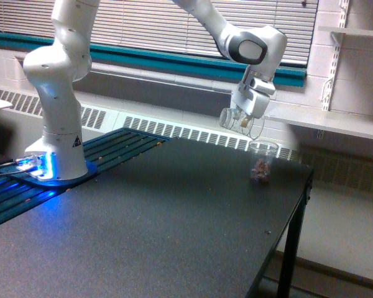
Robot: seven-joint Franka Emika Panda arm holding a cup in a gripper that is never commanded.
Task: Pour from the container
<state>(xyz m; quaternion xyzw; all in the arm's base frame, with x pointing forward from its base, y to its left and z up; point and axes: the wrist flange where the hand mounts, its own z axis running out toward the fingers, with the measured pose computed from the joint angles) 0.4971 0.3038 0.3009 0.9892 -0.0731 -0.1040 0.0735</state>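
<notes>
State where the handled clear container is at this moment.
In the exterior view the container hangs tilted in the gripper, above the table, just up and to that view's left of the taller clear cup.

The arm's base (57, 152) stands on the bench (155, 230) at its far left. Near the bench's far right edge stands a tall cup (261, 162) with small pieces in its bottom. The hand (247, 112) holds the container (237, 120) tilted in the air, above the cup and just to its left.
</notes>
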